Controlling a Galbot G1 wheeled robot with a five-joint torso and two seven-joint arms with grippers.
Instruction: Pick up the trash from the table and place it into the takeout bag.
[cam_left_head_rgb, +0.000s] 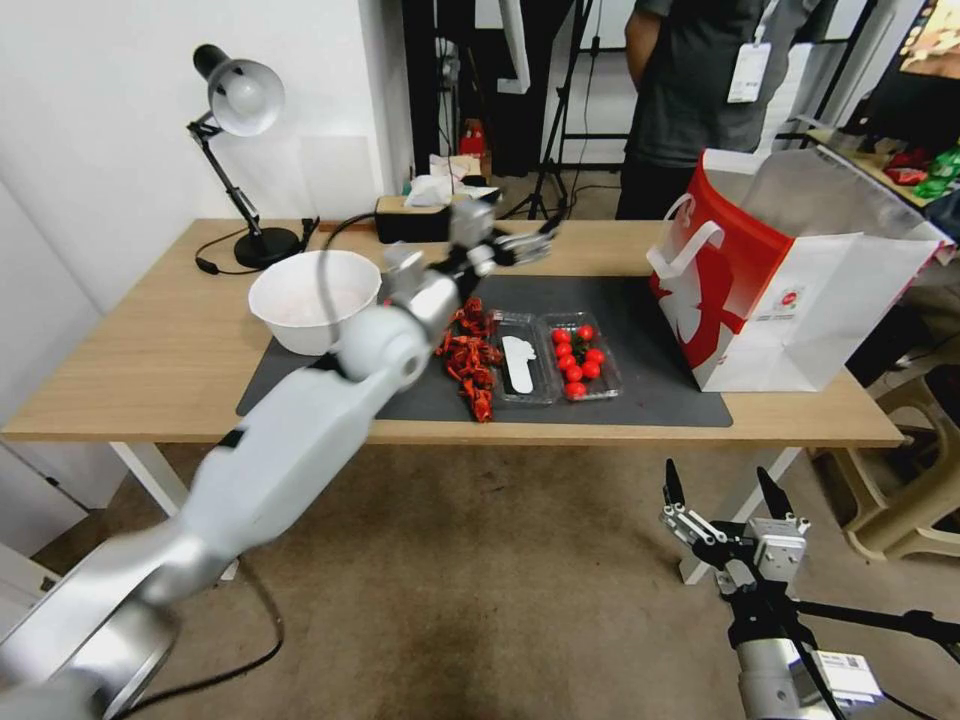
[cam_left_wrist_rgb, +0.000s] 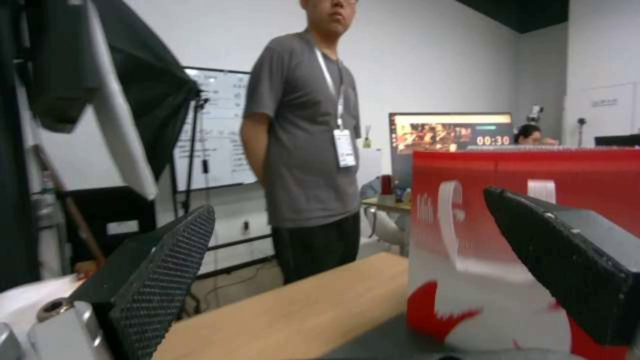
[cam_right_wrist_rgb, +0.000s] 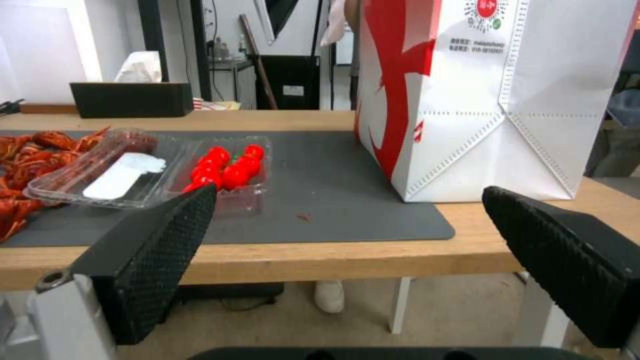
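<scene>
The trash is out of view. The takeout bag (cam_left_head_rgb: 800, 300) stands upright and open at the right end of the light-wood table (cam_left_head_rgb: 150, 350), red and white with white handles. My left arm reaches over the middle of the table, and its gripper (cam_left_head_rgb: 535, 240) hovers open and empty above the back edge of the mat, left of the bag. In the left wrist view, the left gripper (cam_left_wrist_rgb: 347, 200) faces the bag's red side (cam_left_wrist_rgb: 600, 170). My right gripper (cam_left_head_rgb: 715, 470) is held open in front of the table's front edge, above table height. From the right gripper (cam_right_wrist_rgb: 348, 192), the bag (cam_right_wrist_rgb: 467, 100) is ahead.
On the dark mat (cam_left_head_rgb: 650, 330) lie a big white bowl (cam_left_head_rgb: 315, 298), a pile of red crayfish (cam_left_head_rgb: 470, 360) and a clear tray of red tomatoes (cam_left_head_rgb: 578, 365). A desk lamp (cam_left_head_rgb: 240, 100) and a tissue box (cam_left_head_rgb: 415, 215) stand at the back. A person stands behind the table.
</scene>
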